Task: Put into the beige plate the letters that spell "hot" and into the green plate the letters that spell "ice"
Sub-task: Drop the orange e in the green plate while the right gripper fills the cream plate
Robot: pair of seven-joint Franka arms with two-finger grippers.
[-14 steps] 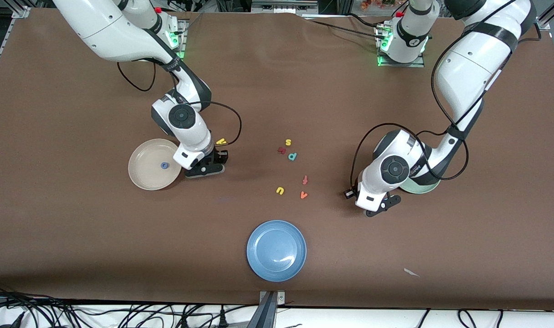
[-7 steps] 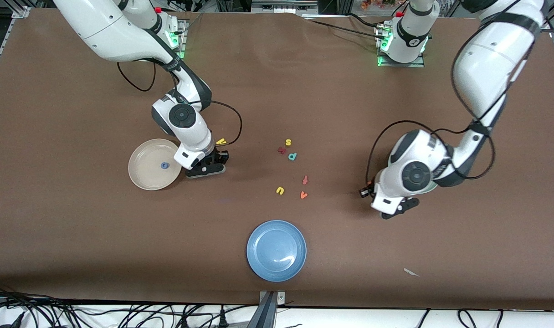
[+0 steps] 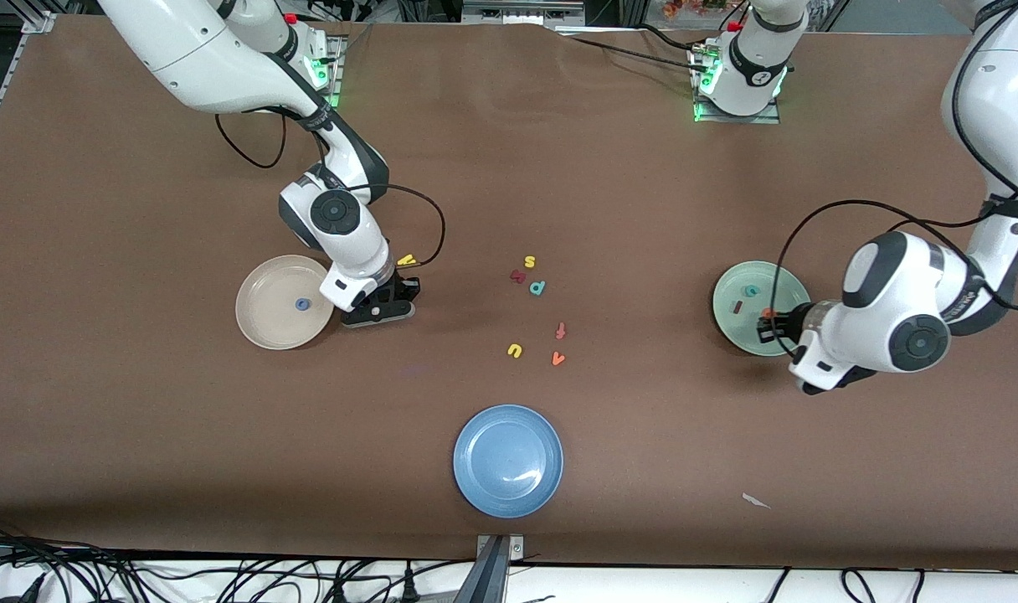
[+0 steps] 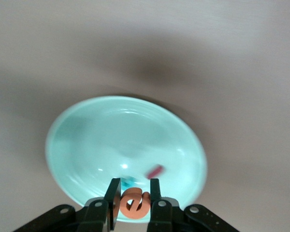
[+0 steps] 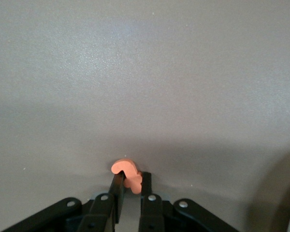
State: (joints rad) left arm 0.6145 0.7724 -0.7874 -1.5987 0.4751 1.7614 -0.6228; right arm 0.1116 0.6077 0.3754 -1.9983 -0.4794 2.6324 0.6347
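Observation:
Low at the table beside the beige plate (image 3: 262, 316), my right gripper (image 3: 389, 301) is shut on the orange t (image 5: 128, 175), which sticks out past its fingertips (image 5: 117, 181). The blue o (image 3: 301, 305) lies in that plate. Next to the right gripper, the yellow h (image 3: 406, 260) rests on the table. My left gripper (image 3: 768, 323) hangs over the rim of the green plate (image 3: 731, 328), shut on the orange e (image 4: 134, 203). In the green plate (image 4: 111, 140) lie the teal c (image 3: 752, 291) and the dark red i (image 3: 736, 306).
Loose letters lie mid-table: yellow s (image 3: 529, 262), a dark red letter (image 3: 517, 275), teal p (image 3: 537, 288), orange f (image 3: 561, 331), yellow u (image 3: 515, 350), orange v (image 3: 558, 358). A blue plate (image 3: 508, 460) sits nearest the front camera. A paper scrap (image 3: 756, 501) lies toward the left arm's end.
My left arm has swung toward its own end of the table with the e, uncovering the green plate and stopping over its rim. The right gripper has closed on the t without shifting place.

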